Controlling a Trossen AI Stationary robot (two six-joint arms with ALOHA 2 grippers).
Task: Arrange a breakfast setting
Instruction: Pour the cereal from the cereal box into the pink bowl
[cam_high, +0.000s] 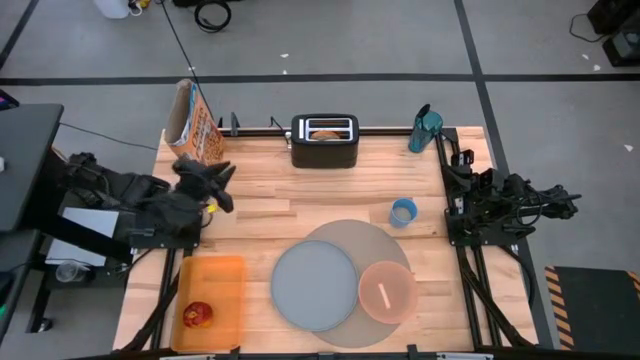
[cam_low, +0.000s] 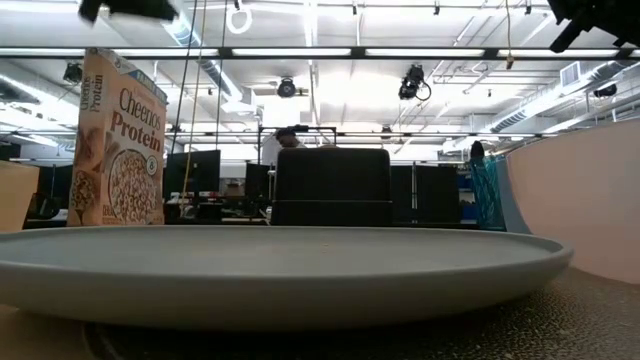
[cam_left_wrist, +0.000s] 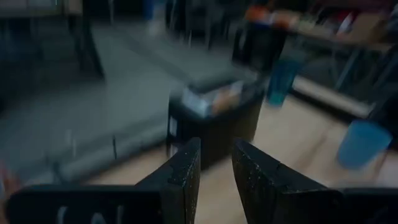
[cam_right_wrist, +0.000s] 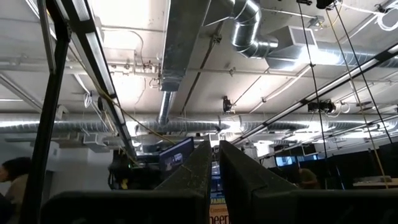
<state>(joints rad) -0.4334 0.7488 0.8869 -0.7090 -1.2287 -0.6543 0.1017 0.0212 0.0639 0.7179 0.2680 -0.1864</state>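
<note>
The round grey mat (cam_high: 385, 243) lies at the table's near middle. On it rest the grey-blue plate (cam_high: 314, 285) and the pink bowl (cam_high: 388, 291), with the spoon (cam_high: 383, 295) in the bowl. The bagel (cam_high: 325, 133) sits in the black toaster (cam_high: 324, 143) at the far edge. The red fruit (cam_high: 197, 315) lies on the orange tray (cam_high: 215, 285). The teal tumbler (cam_high: 424, 128) stands far right. My left gripper (cam_high: 226, 188) hovers near the cereal box (cam_high: 192, 127), slightly open and empty (cam_left_wrist: 214, 163). My right gripper (cam_right_wrist: 216, 155) is shut, parked at the right edge, pointing up.
A small blue cup (cam_high: 403, 212) stands just beyond the mat on its right. The cereal box stands upright at the far left corner; no loose cereal shows. Bare wood lies between the toaster and the mat.
</note>
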